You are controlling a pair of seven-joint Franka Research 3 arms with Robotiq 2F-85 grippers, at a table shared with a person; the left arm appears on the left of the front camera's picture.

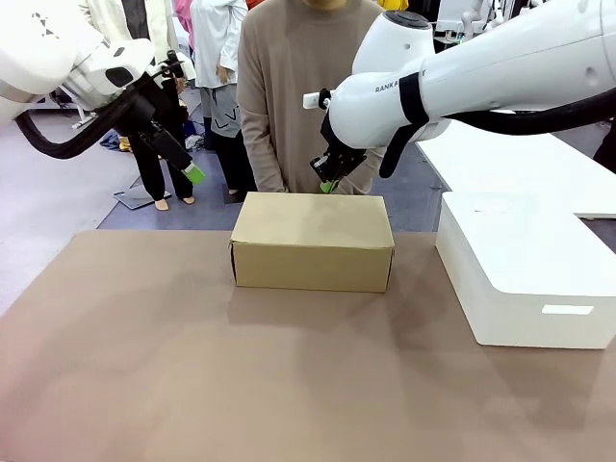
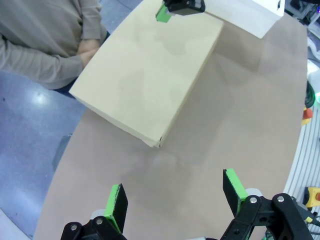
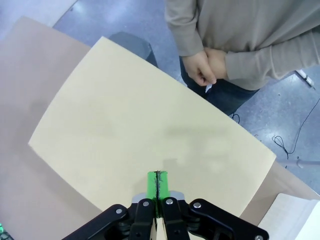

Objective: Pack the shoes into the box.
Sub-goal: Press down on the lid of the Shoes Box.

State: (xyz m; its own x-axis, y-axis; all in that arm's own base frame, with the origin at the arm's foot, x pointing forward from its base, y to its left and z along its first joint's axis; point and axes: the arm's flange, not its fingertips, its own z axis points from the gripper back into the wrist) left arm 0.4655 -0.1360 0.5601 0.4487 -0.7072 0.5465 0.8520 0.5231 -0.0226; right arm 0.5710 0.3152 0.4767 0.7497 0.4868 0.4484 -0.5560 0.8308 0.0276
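In the front view you see the box standing closed on the brown table, near the far edge, with its lid down. A person stands just behind it. The right gripper hangs just above the far edge of the lid, with its fingers pressed together and nothing between them. The left gripper is up in the air at the left, well apart from the box. A white box stands at the right side of the table.

In the left wrist view you see the left gripper with its fingers wide apart and empty, above the bare table. The box lies farther on, and the right gripper is at its far edge.

In the right wrist view you see the right gripper closed, green pads together, over the lid of the box. The hands of the person are clasped beyond the box.
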